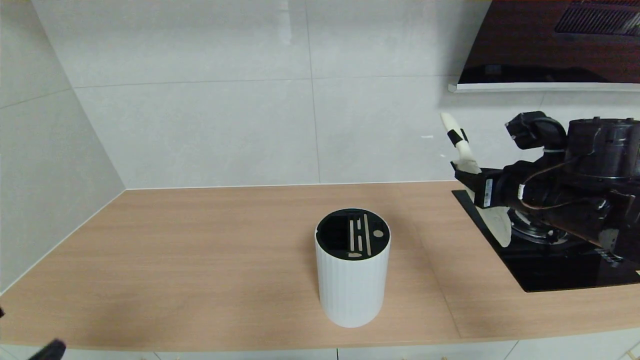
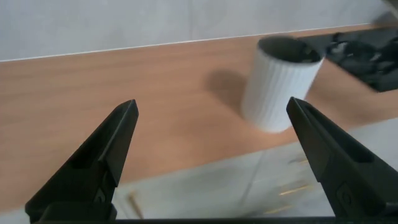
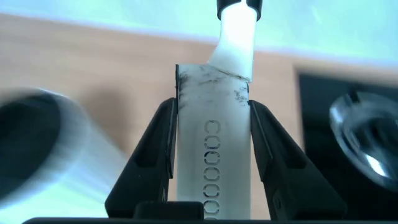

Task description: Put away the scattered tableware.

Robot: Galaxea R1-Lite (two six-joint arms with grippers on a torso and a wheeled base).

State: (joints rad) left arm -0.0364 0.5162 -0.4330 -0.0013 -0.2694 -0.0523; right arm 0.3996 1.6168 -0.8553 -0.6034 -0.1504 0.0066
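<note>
- The left pincer (image 2: 211, 102) is hovering over the worktop's (image 1: 200, 250) front edge with its fingers spread wide apart and nothing between them.
- The holder (image 1: 352, 280), a white ribbed cylinder with a black slotted top, is standing upright near the middle of the worktop, well apart from both pincers.
- The knife (image 3: 211, 143), white with a row of small holes along the blade and a black band on the handle, is hanging blade-down over the hob's left edge, its handle tilting up toward the wall.
- The right pincer (image 3: 211, 118) is clamping the knife by its blade, to the right of the holder.
- The black hob (image 1: 550, 270) is lying flush in the worktop on the right.
</note>
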